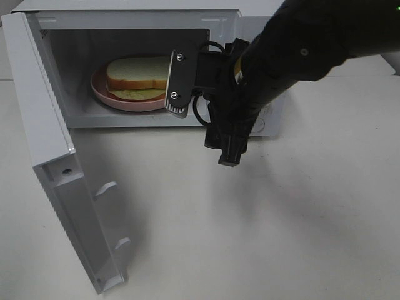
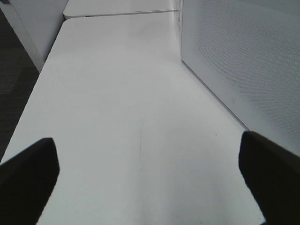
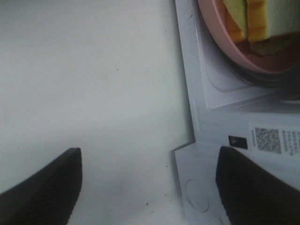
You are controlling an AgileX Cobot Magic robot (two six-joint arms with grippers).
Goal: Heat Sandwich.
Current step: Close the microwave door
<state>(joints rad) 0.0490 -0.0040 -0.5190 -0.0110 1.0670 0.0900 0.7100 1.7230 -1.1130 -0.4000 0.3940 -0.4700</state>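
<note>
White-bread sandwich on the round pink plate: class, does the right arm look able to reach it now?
Probably yes: the white microwave door stands wide open, and the open right tool hangs before the white-bread sandwich, nothing between.

A QR-code label (image 3: pixel 268 139) on the microwave (image 3: pixel 208 117) front; its print too small to read.

Sandwich (image 1: pixel 139 74) inside the open microwave (image 1: pixel 131 19).
It lies flat in the microwave's cavity, near the middle. It has white sliced bread and a tan crust, and pale green-yellow filling shows along the front edge.
</note>
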